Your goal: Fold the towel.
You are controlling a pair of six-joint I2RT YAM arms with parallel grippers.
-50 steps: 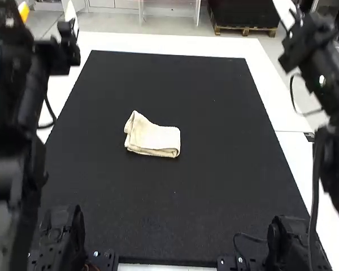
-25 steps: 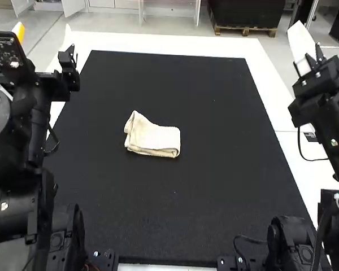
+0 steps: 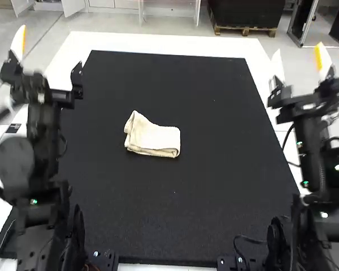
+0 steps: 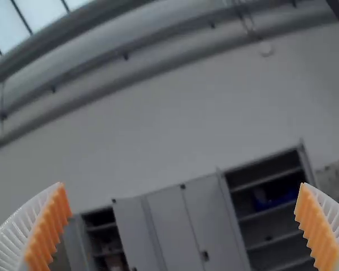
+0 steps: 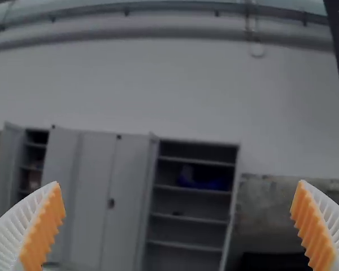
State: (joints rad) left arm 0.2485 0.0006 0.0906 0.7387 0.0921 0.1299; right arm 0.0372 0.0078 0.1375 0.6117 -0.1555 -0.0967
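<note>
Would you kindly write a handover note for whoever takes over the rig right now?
Left gripper: open, empty, beyond the towel's left.
Right gripper: open, empty, off to its right.
Towel: a small layered bundle on the black mat.
Done: it looks folded.
Left: perhaps only neatening the uneven left end, if wanted.

The towel (image 3: 152, 139) was cream against a plain black mat (image 3: 214, 186) and white surface (image 3: 158, 42); black marked the left arm (image 3: 44, 127) and right arm (image 3: 313, 152), orange the pads (image 4: 52, 228).
</note>
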